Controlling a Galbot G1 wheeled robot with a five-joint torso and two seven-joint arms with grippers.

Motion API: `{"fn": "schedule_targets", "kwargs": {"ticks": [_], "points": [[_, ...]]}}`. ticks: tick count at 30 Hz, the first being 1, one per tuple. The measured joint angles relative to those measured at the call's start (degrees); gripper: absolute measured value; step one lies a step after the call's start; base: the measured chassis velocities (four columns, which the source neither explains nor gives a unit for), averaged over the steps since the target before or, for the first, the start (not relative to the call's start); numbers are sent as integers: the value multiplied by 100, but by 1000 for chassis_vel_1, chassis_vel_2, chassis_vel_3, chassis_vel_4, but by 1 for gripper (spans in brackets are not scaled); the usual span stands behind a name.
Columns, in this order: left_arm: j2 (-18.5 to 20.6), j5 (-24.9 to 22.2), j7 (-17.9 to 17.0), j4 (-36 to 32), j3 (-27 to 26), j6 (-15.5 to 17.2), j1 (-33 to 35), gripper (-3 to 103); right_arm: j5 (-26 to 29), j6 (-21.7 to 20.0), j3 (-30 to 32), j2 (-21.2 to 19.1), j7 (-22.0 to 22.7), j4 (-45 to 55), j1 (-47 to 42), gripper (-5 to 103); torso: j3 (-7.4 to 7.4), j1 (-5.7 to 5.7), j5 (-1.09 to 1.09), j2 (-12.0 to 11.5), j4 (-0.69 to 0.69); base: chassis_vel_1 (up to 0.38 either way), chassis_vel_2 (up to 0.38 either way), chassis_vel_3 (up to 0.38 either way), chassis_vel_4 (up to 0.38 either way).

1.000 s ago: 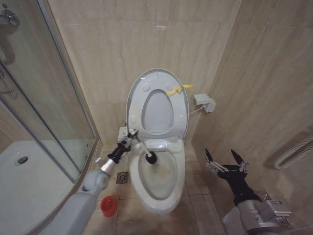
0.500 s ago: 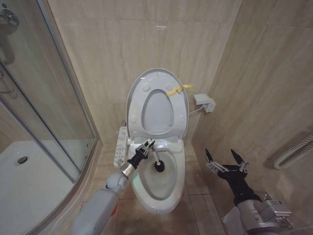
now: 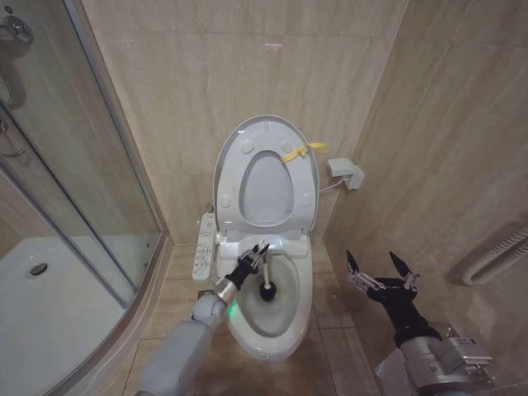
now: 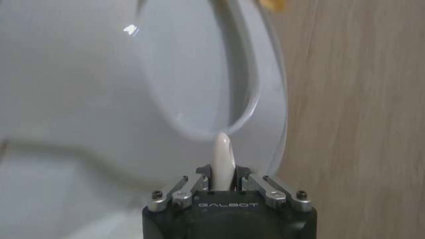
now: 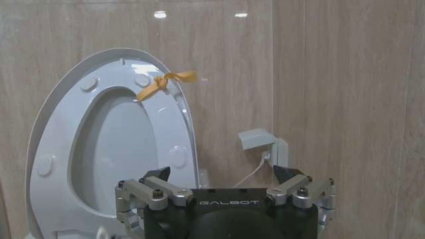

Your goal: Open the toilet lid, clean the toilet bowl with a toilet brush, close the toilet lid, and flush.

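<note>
Now, head view: toilet lid [image 3: 266, 177] stands up; left gripper [image 3: 257, 253] clamps toilet brush [image 3: 267, 289] down inside toilet bowl [image 3: 266, 318]
Left wrist view: jaws pinched on the white handle; "GALBOT" printed on the body
Right wrist view: right gripper [image 5: 226, 174] spread apart, idle, "GALBOT" again
Progress: scrubbing underway; closing and flushing remain

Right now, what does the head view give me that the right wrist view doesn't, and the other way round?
Head view alone: the left gripper shut on the toilet brush, its black head down inside the toilet bowl, plus the button panel and the shower enclosure. Right wrist view alone: a close look at the right gripper, open, facing the wall. Both share the raised toilet lid with its yellow ribbon and the wall box.
</note>
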Motion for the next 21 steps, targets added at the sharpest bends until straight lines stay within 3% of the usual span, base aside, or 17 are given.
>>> {"fn": "schedule_targets", "kwargs": {"ticks": [9,14,18,21], "points": [[-253,-180,0,69,-38,-188,-101,22,0,0,0,0,0,0,0,100,0,0,1,0,2,0,0,0,0],[-478,-286,527,918,-292,-676,-45,22,0,0,0,0,0,0,0,100,0,0,0,0,5,0,0,0,0],[-451,-233,782,1177,-449,-954,-17,22,0,0,0,0,0,0,0,100,-1,0,0,0,4,0,0,0,0],[-386,-197,792,1049,-477,-976,9,22,0,0,0,0,0,-1,0,100,0,0,0,0,5,0,0,0,0]]}}
